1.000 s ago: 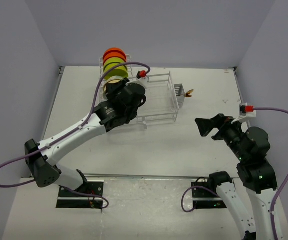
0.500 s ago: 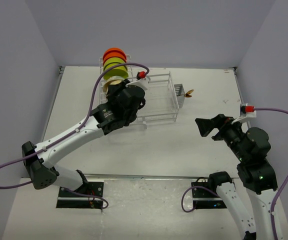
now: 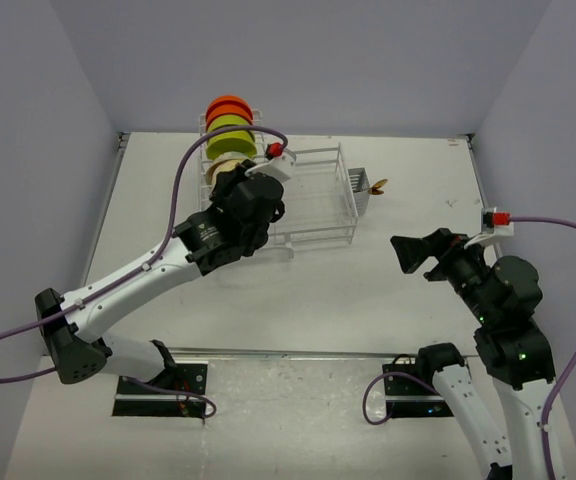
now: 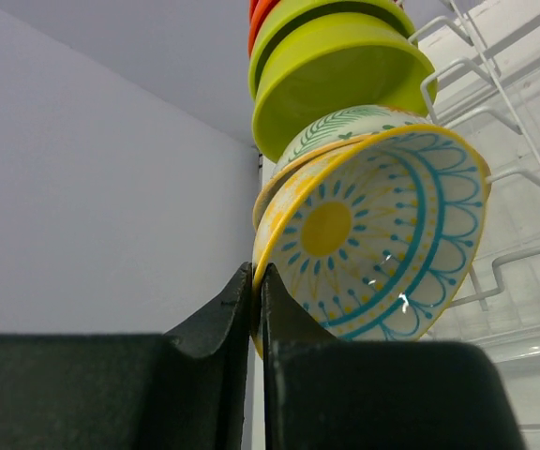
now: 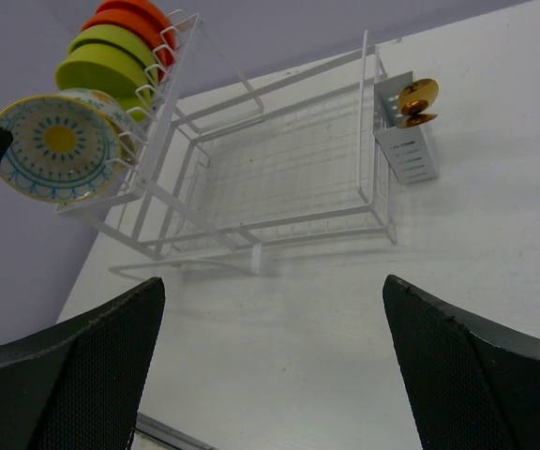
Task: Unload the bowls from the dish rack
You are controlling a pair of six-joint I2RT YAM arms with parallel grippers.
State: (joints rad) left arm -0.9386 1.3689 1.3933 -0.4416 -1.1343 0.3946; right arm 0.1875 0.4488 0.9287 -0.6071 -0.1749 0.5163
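Pinched between the fingers [image 4: 228,314] of the left gripper [image 4: 256,281]: the rim of the flower-patterned bowl [image 4: 373,234], jaws nearly together with only the thin wall between them. Gripped at the lower left edge in the wrist view, bowl standing on edge in the tall slotted end of the dish rack [image 3: 318,150]. Nearest of the row, with the lime-green bowls [image 4: 336,75] behind it and the orange-red bowls [image 3: 228,103] farthest back. Rack set toward the far left corner of the table [image 3: 418,330], cutlery basket [image 3: 358,188] at its right end.

Since a second ago: wrist nudged left with the jaws already on the bowl, elbow and lower link swung out toward the table's left edge, cable loop [image 3: 183,195] drawn left with them. Reads as a grip just made, so the first bowl is probably ready to lift from its slot. No bowl out of the rack yet.

Left arm [image 3: 138,275] stretched long from the near left base, running diagonally to the rack, wrist bent over its left end. Right gripper [image 3: 413,252] spread wide and holding nothing, hanging over the right half of the table, pointed at the rack, arm folded above its base.
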